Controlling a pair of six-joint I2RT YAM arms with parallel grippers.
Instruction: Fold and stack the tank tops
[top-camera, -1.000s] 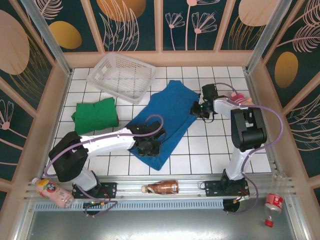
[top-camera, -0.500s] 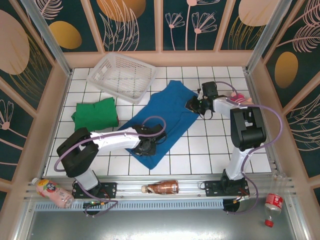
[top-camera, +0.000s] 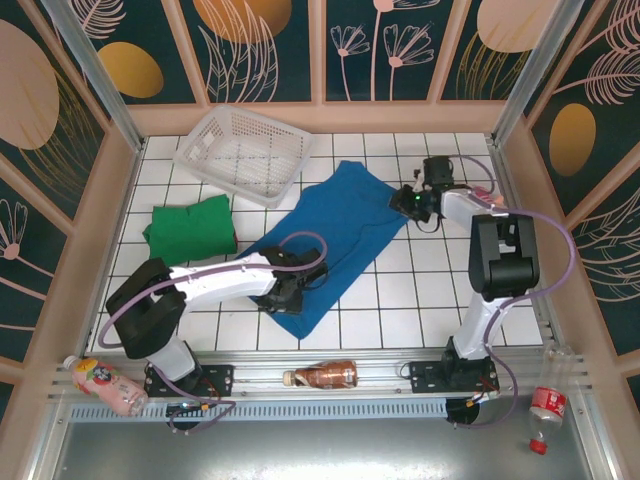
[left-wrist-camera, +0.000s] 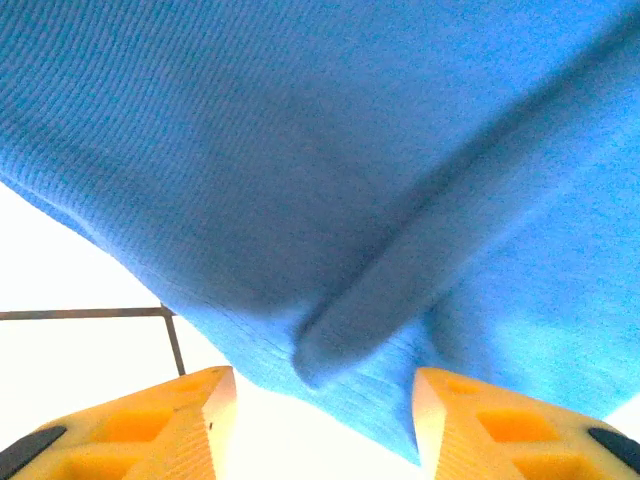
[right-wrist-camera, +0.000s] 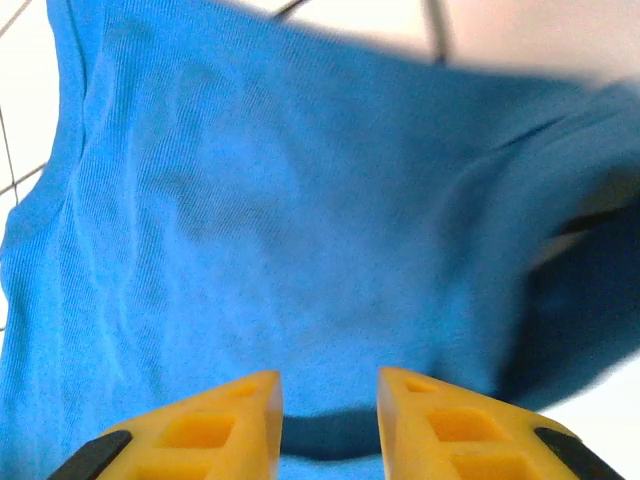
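Judged from how things lie on the white tiled table (top-camera: 420, 300), the job is roughly a third done. The blue tank top (top-camera: 340, 235) is the piece in hand: it lies flat as a long strip running diagonally across the middle of the table, from near the far right toward the near edge, and it is not yet a compact packet. The green tank top (top-camera: 190, 230) is folded into a squat bundle near the left edge, well apart from the blue one, so nothing is stacked. A scrap of reddish cloth (top-camera: 483, 193) shows just behind the right arm near the right edge. Whether it is the third top, or folded, I cannot tell. The white lattice basket (top-camera: 240, 150) sits at the far left corner.

The blue top is a fine ribbed knit, soft and limp. In the left wrist view (left-wrist-camera: 300, 150) a thick raised fold runs diagonally to its hem, which lies loosely on the tiles. In the right wrist view (right-wrist-camera: 250, 230) it lies smoother, with shallow wrinkles and one edge curled over.

The left gripper (top-camera: 285, 295) sits at the strip's near left edge, its fingers spread wide at the hem, gripping nothing (left-wrist-camera: 320, 395). The right gripper (top-camera: 408, 203) is at the far right edge, with a narrow gap between its fingers above the cloth and nothing pinched (right-wrist-camera: 328, 395).
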